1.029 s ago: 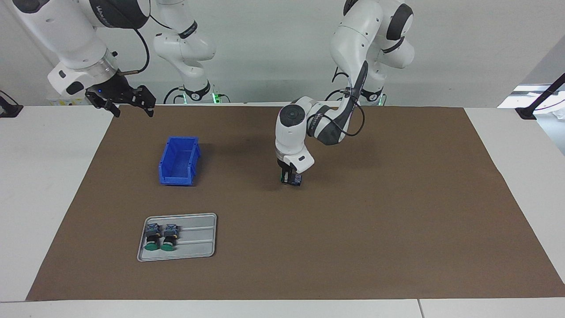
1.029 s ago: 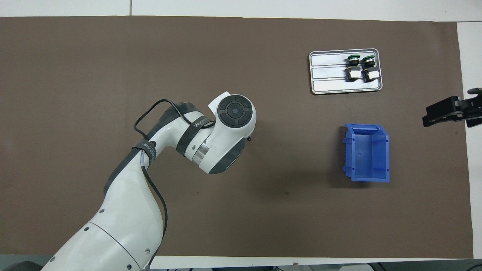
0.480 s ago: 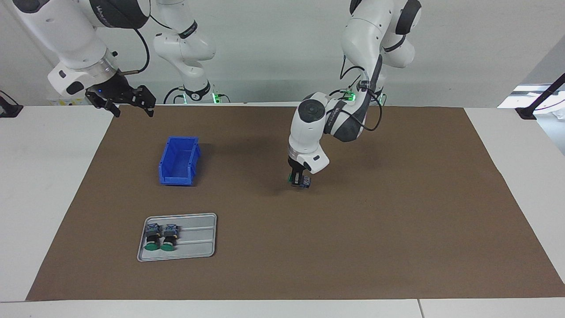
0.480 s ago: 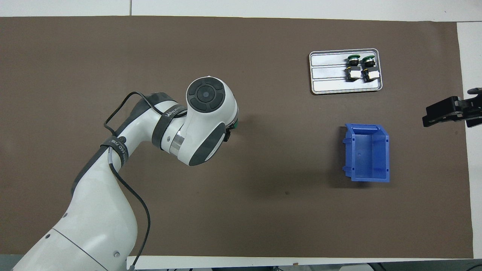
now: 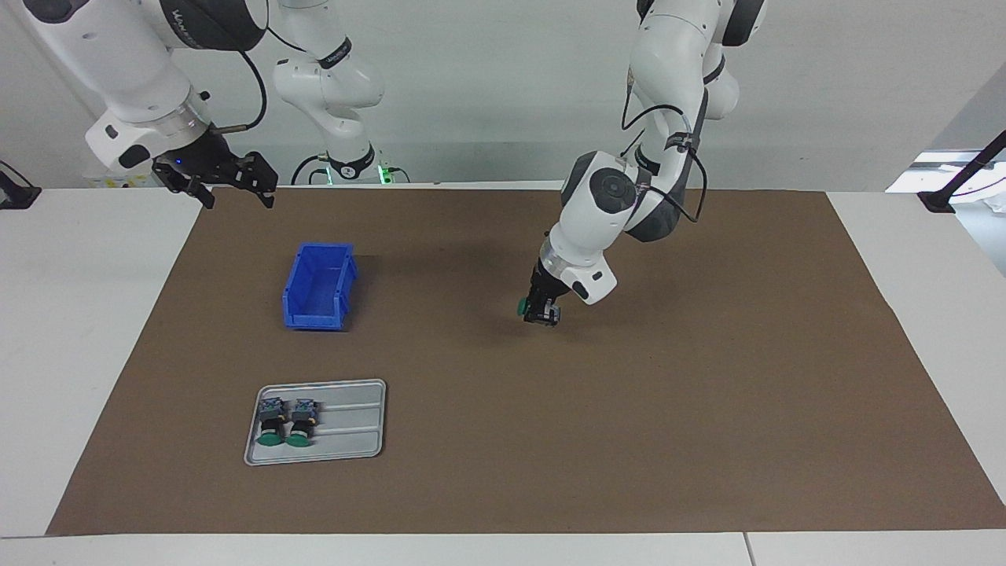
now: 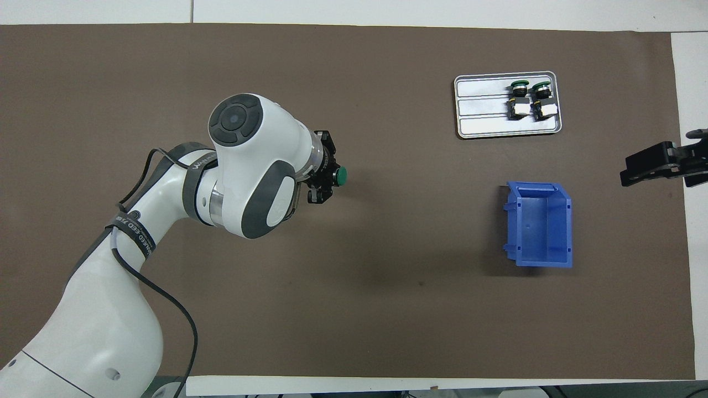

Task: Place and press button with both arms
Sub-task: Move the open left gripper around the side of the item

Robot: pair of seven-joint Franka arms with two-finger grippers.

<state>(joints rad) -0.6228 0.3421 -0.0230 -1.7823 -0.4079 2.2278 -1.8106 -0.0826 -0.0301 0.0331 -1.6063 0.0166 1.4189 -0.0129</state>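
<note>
Button (image 5: 525, 307), pinched by left pincer (image 5: 541, 311), now tilted, cap visible from above; right pincer (image 5: 228, 185) spread

Round green cap on black-bodied push-button (image 6: 342, 175), bright blue plastic bin (image 5: 318, 286), silver-grey metal tray (image 5: 350, 424) with two more green-capped buttons (image 5: 286, 422), plain brown mat (image 5: 707, 377), white surface (image 5: 78, 314), white arms with dark grey joints

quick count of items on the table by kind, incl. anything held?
buttons: 3, two in the tray, one held in the left gripper over the mat
tray: 1
blue bin: 1
total: 5
</note>
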